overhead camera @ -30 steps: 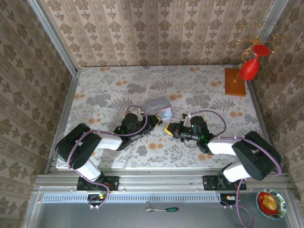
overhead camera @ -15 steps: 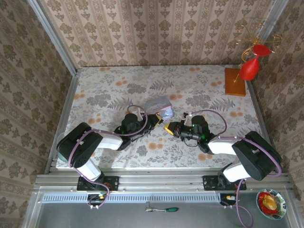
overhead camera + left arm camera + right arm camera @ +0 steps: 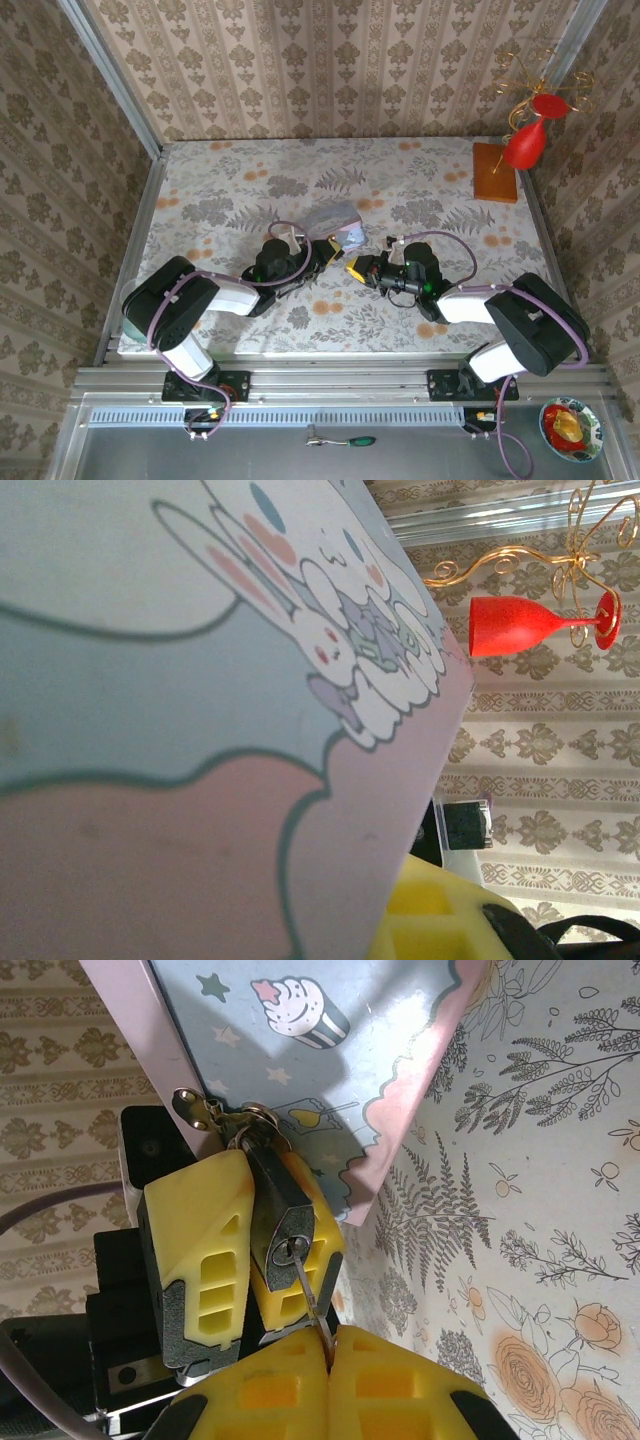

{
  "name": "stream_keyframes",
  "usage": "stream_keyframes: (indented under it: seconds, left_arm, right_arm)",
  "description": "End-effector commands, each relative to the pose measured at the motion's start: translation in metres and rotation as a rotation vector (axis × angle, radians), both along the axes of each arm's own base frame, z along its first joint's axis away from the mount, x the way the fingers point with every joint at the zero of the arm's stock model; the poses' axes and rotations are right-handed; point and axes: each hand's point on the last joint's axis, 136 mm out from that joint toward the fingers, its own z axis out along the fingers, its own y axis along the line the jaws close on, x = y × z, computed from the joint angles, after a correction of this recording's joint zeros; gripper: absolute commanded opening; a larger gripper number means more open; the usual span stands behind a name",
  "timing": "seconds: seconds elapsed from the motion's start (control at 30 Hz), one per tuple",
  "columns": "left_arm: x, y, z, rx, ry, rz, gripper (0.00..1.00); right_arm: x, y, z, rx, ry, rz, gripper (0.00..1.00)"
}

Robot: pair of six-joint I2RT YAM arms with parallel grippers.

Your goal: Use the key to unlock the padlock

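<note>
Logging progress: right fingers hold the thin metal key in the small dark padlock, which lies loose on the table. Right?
No: the right wrist view shows the small dark padlock hooked on the clasp of the pale blue tin, between the left fingers.

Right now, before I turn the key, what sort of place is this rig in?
Probably a lab test booth dressed to look homely: patterned wallpaper on three walls, a floral-print tabletop, and a bare aluminium rail along the near edge.

The key [image 3: 306, 1292] sits in the padlock [image 3: 275, 1205], hanging on the tin [image 3: 340, 1080].
</note>
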Motion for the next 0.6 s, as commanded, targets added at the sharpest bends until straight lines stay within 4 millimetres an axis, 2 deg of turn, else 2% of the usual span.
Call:
stream_keyframes:
  seconds: [0.0, 0.57]
  left_arm:
    - [-0.0049, -0.0152, 0.0393, -0.111, -0.089, -0.057, 0.00]
    - [-0.0070, -0.0186, 0.0444, -0.128, -0.094, -0.067, 0.00]
  right_arm:
    - [0.0042, 0.0006, 0.0061, 0.029, -0.020, -0.005, 0.00]
    - [0.0139, 0.0007, -0.0030, 0.076, 0.034, -0.023, 0.00]
